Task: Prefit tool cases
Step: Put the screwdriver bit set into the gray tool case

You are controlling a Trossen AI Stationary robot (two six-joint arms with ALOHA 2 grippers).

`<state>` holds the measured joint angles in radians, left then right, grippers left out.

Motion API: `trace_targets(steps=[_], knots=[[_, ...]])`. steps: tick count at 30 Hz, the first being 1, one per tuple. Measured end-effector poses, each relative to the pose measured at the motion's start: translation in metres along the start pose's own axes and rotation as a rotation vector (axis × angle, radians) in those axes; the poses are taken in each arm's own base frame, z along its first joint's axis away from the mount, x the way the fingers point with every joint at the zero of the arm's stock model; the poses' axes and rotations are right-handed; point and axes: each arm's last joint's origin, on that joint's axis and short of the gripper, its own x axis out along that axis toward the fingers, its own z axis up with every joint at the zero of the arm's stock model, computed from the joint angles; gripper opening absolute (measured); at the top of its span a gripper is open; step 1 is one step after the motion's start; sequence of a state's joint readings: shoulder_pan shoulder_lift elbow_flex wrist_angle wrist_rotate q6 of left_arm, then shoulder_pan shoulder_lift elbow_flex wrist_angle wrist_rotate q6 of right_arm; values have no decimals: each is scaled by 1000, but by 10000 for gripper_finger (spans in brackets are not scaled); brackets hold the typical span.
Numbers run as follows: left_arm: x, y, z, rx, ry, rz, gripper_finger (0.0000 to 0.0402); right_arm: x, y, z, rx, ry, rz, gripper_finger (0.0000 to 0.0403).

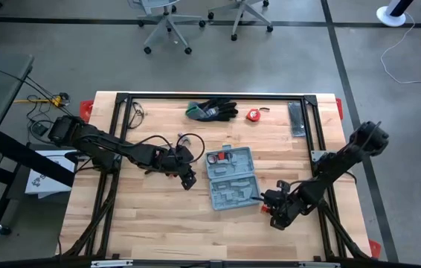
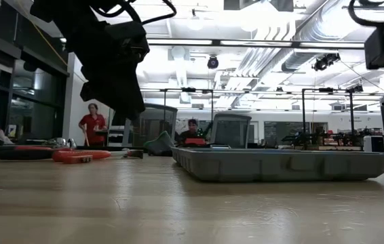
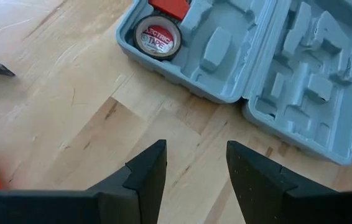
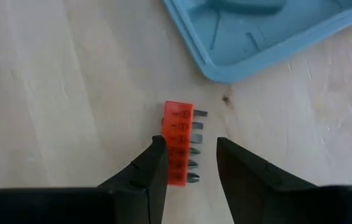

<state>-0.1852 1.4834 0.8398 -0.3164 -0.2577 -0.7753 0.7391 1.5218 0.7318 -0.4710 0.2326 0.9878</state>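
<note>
You have the tool case [image 1: 230, 177] lying open and flat near the middle of the bench [image 1: 158, 223], both halves facing up, with a roll of electrical tape [image 3: 156, 37] and a red piece seated in recesses of the half farther from the bench's front edge. Your left claw [image 1: 188, 179] sits just beside the case's left side, apart from it, its fingers [image 3: 146, 167] parted with bare wood showing between them and nothing held; from its wrist you see the case's rounded corner and hinge line just ahead, with open bench between the fingertips and the plastic wall. Your right claw [image 1: 273, 207] is off the case's front right corner, low over the bench, its fingers set at a narrow-to-middling gap and straddling an orange bit holder [image 4: 178, 142] that lies flat on the wood with its row of screwdriver bits pointing to one side; I cannot tell whether the fingers touch it. The holder lies near the case's rounded corner, with a strip of bare wood between them. Beyond the case, toward the far edge of the bench, lie the black-and-green gloves [image 1: 212, 110], a small red tape measure [image 1: 253, 115] and a narrow dark grey bar [image 1: 297, 119], all well apart from the case. The bench in front of the case is bare wood.
</note>
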Motion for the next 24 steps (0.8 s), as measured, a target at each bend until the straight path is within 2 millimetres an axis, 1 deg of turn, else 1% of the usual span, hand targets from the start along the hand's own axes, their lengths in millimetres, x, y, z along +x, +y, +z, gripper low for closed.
trace_targets(steps=[5, 12, 17, 19, 24], knots=[[0, 0, 0, 0, -1, 1, 161, 11, 5, -1, 6, 21, 48, 129], [0, 0, 0, -6, -1, 1, 161, 19, 6, -3, 6, 32, 31, 129], [0, 0, 0, -7, 0, 0, 161, 19, 6, -3, 10, 35, 30, 129], [0, 0, 0, -7, 1, -1, 161, 17, 7, -2, 45, 36, 39, 129], [0, 0, 0, -7, 7, -6, 161, 5, 7, 0, 88, 22, 90, 129]])
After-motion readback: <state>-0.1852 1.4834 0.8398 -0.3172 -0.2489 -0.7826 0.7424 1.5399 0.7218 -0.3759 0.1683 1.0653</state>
